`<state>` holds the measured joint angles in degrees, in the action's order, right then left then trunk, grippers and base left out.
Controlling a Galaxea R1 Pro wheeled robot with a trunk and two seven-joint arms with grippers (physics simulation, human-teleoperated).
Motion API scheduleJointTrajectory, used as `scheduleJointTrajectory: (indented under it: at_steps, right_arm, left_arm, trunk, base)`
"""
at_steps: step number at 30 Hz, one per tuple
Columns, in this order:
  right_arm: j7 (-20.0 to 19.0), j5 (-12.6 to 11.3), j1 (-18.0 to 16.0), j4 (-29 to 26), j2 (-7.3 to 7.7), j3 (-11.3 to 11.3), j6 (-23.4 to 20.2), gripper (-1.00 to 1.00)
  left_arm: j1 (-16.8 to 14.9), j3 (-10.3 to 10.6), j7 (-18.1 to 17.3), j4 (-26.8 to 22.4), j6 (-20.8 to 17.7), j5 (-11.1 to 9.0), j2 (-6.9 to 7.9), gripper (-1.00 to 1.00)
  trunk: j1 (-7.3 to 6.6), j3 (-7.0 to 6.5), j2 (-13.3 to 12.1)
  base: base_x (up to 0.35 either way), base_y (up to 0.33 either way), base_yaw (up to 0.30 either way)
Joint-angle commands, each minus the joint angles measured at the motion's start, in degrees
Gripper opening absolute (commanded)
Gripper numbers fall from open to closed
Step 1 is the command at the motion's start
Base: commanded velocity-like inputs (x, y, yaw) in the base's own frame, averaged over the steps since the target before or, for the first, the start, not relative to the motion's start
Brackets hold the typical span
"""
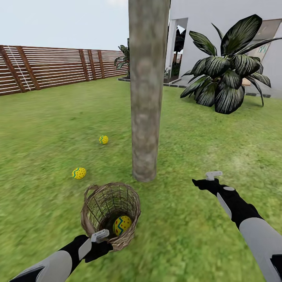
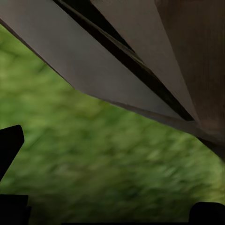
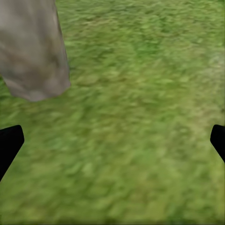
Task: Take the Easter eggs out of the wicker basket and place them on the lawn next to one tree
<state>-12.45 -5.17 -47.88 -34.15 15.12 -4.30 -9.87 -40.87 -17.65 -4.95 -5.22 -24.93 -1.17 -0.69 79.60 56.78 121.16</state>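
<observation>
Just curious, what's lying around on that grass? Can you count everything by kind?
Yellow Easter eggs with dots: 3 (two on the lawn, one in the basket)
Brown woven wicker basket: 1
Thick grey-brown tree trunk: 1
Dark broad-leaved plant: 1
Total: 6

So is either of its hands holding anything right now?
Right gripper holds nothing, open over grass. Left gripper is at the basket rim; whether it grips it cannot be told.
</observation>
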Motion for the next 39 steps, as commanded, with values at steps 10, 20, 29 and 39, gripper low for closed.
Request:
scheduleJointTrajectory:
  at_steps: [10, 20, 29, 39]
  right_arm:
    - [0.06, -0.54, -0.02, 0.13, -0.08, -0.27, -0.33, 1.0]
    - [0.06, -0.55, -0.02, 0.13, -0.09, -0.27, -0.33, 1.0]
    - [0.06, -0.56, -0.02, 0.21, -0.11, -0.27, -0.33, 1.0]
    - [0.24, -0.54, -0.02, 0.22, -1.13, -0.27, -0.35, 1.0]
  left_arm:
    - [0.0, -0.13, -0.06, -0.06, -0.38, -0.14, -0.09, 1.0]
    - [0.0, -0.11, -0.06, -0.03, -0.38, -0.23, -0.1, 1.0]
    - [0.0, -0.19, -0.06, -0.05, -0.38, -0.2, -0.1, 1.0]
    - [0.0, -0.1, 0.12, 0.26, -0.38, -0.14, -0.18, 1.0]
  trunk:
    - [-0.01, 0.05, 0.02]
    - [-0.01, 0.05, 0.02]
    - [-0.01, 0.05, 0.02]
    - [-2.2, -1.75, -3.99]
  base:
    - [0.0, 0.0, 0.0]
    - [0.0, 0.0, 0.0]
    - [0.0, 0.0, 0.0]
    - [0.0, 0.0, 0.0]
